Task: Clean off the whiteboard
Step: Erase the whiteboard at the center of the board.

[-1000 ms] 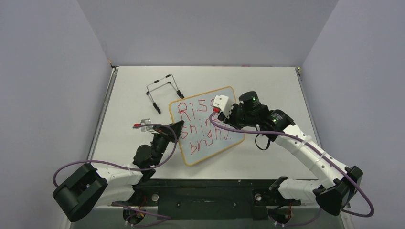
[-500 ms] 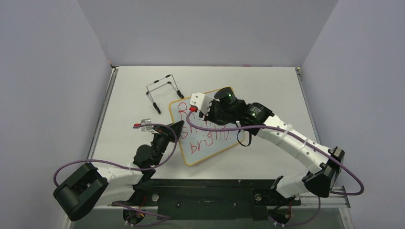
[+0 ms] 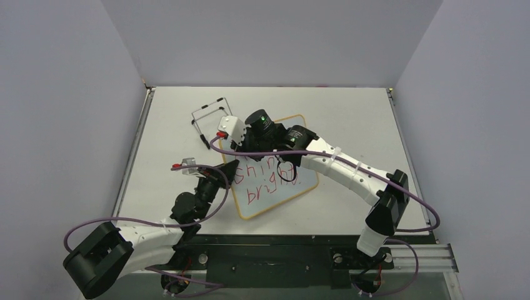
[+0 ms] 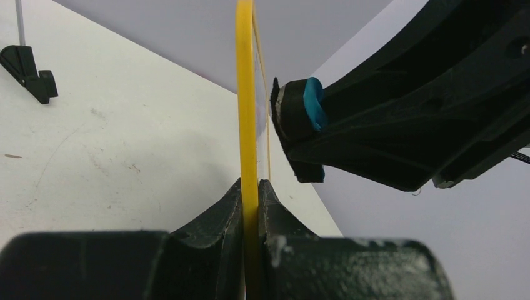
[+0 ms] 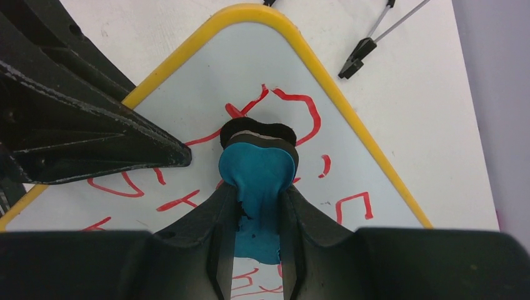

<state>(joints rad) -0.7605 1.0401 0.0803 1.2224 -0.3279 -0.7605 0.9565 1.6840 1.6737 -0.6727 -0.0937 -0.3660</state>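
The whiteboard [image 3: 270, 189], white with a yellow frame and red handwriting, is held tilted above the table. My left gripper [image 3: 232, 168] is shut on its left edge; in the left wrist view the yellow frame [image 4: 248, 106] stands pinched between the jaws of that gripper [image 4: 250, 189]. My right gripper [image 3: 241, 145] is over the board's top left corner, shut on a blue eraser [image 5: 257, 167] whose dark pad rests on the white face [image 5: 187, 87] among red strokes. The eraser [image 4: 312, 100] also shows beside the frame in the left wrist view.
A thin black wire stand [image 3: 212, 117] sits on the table just behind the board's top left corner, close to the right wrist; its feet show as the stand [image 5: 367, 41] and the stand [image 4: 28, 67]. The left gripper's finger [image 5: 94, 128] lies near the eraser.
The right arm has swept left along the board's top line of writing, from the top right corner to the top left. The left gripper has kept its grip on the edge.
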